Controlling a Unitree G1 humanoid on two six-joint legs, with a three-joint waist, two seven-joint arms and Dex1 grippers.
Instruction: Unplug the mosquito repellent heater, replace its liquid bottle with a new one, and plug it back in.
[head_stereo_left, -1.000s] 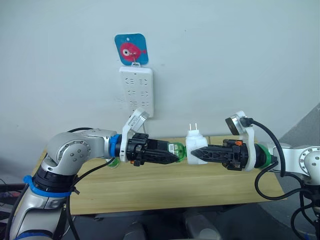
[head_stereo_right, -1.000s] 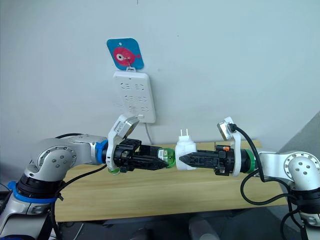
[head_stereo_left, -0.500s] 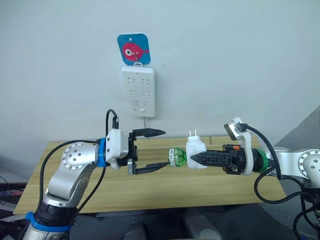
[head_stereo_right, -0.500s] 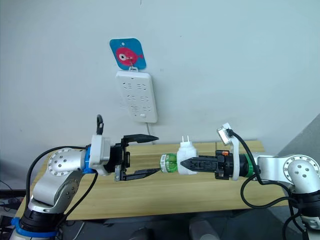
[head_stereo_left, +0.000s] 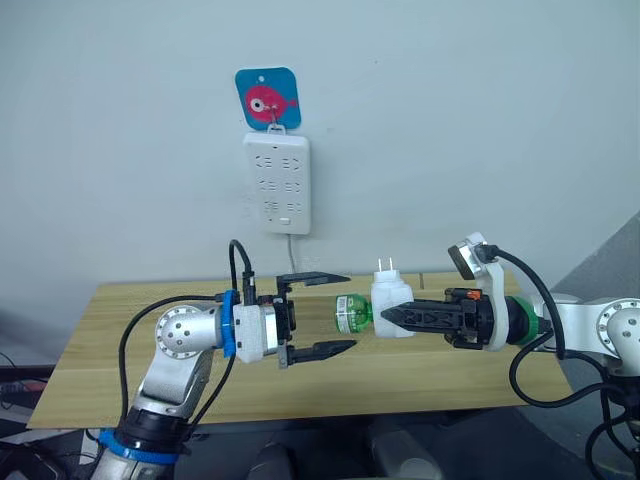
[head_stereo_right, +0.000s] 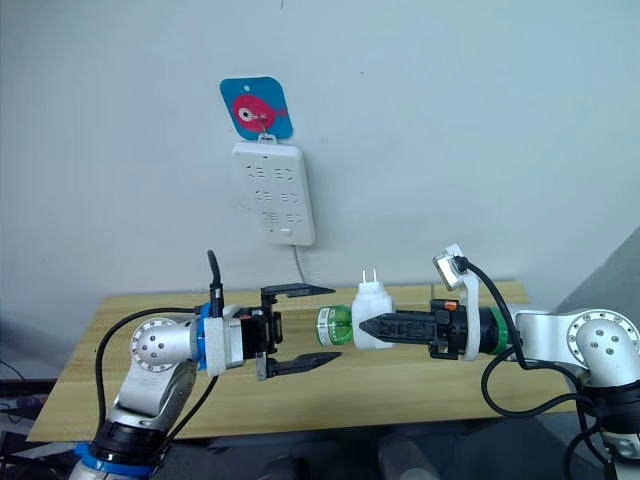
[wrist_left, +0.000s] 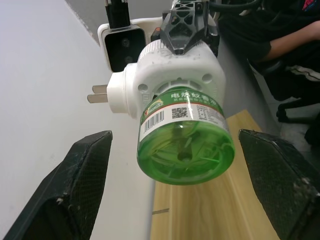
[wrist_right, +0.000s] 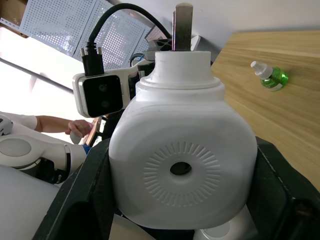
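One barcode, QR on bottle (wrist_left: 185, 145) label | right hand (head_stereo_left: 388, 318) clamps heater (head_stereo_left: 391, 306) | left hand (head_stereo_left: 345, 312) apart

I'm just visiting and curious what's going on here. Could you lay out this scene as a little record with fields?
right end effector: shut on the mosquito repellent heater, held above the table
heater prongs: pointing at the wall
green bottle: in the heater, pointing at the left end effector
left end effector: open, apart from the bottle
second green bottle: standing on the table
power strip: on the wall
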